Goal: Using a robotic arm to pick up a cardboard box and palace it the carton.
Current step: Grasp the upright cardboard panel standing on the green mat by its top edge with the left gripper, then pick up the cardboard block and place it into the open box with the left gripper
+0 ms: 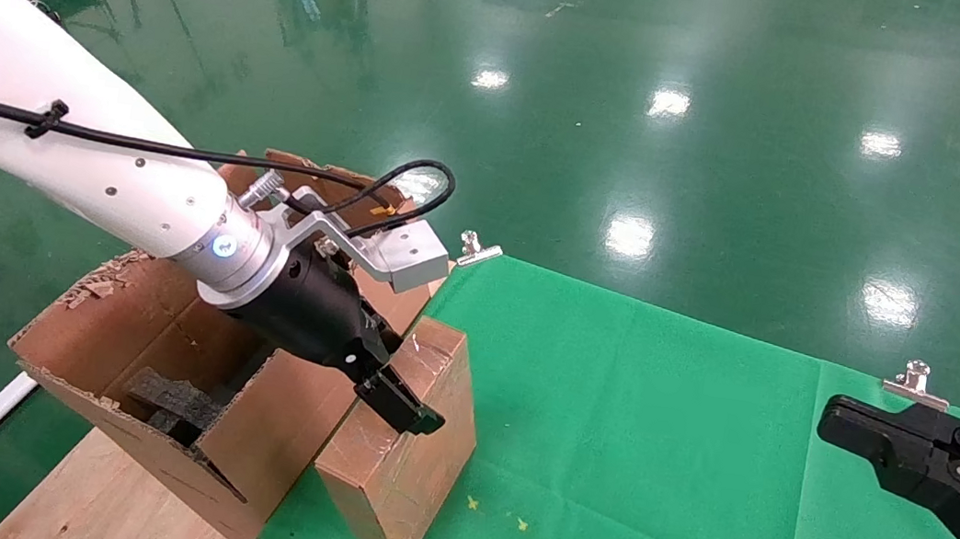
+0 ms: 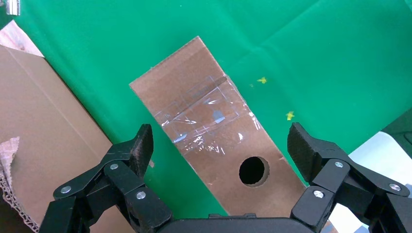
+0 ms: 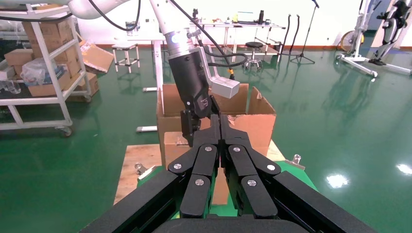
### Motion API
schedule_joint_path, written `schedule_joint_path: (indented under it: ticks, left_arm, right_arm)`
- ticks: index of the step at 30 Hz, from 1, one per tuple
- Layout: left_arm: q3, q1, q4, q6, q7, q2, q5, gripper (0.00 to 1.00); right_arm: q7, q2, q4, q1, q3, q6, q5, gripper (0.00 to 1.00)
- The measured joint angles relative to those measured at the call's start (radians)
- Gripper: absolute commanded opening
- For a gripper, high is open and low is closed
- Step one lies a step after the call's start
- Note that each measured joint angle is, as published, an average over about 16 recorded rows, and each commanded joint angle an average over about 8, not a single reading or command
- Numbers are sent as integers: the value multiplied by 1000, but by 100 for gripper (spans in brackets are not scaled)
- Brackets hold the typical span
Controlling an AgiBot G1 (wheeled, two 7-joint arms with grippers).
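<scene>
The small brown cardboard box (image 1: 403,464) stands on the green cloth, right beside the carton (image 1: 146,337), a large torn-flap box with black foam (image 1: 171,400) inside. My left gripper (image 1: 408,410) hangs just over the box's top. In the left wrist view it (image 2: 221,145) is open, one finger on each side of the taped top (image 2: 209,121) with its round hole (image 2: 253,171), touching neither side. My right gripper (image 1: 833,422) is parked low at the right edge, shut and holding nothing (image 3: 220,121).
A green cloth (image 1: 652,441) covers the table, held by metal clips (image 1: 478,249) (image 1: 915,378). A wooden board (image 1: 99,488) lies under the carton. Shiny green floor surrounds the table. Shelves with boxes (image 3: 43,63) stand far behind.
</scene>
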Motion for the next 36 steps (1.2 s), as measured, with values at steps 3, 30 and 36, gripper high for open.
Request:
schedule_joint_path:
  ticks: [3,30,36]
  left_arm:
    - [2,0,0,-1,1,0,0,20]
    - [-4,1,3,-1,2,0,-2,0]
    - [-8,-7,17,-5,19,-2,-2,0]
  right_arm:
    - [0,0,0,0,0,0,0,100]
    - [0,0,0,0,0,0,0,100]
    - [0,0,0,0,0,0,0,100]
